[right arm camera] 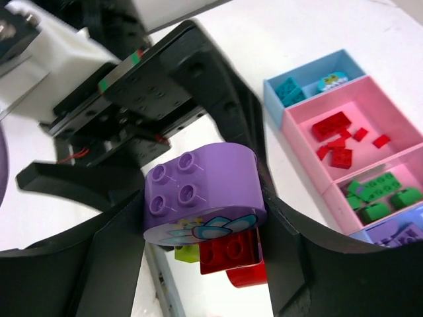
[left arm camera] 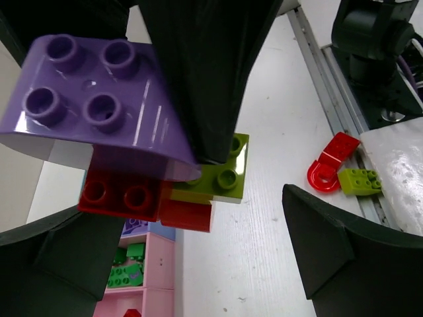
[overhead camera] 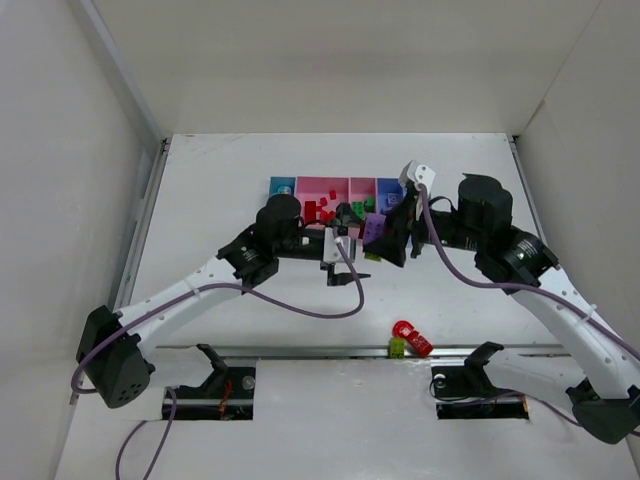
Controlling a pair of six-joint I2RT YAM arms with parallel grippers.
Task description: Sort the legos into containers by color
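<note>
Holds a stacked cluster of legos (right arm camera: 198,191), purple over red and yellow-green, pinched in the right end effector (right arm camera: 205,218) above the counter (overhead camera: 220,190), just nearside of the containers (right arm camera: 396,109). Spreads the left end effector (left arm camera: 198,257) wide open close by, gripping nothing. Has a red piece (overhead camera: 408,335) and a yellow-green brick (overhead camera: 398,347) at the counter's near edge.

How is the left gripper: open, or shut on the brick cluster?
The left gripper is open: its fingers stand wide apart in its wrist view, while the right gripper clamps the purple-topped brick cluster.
</note>
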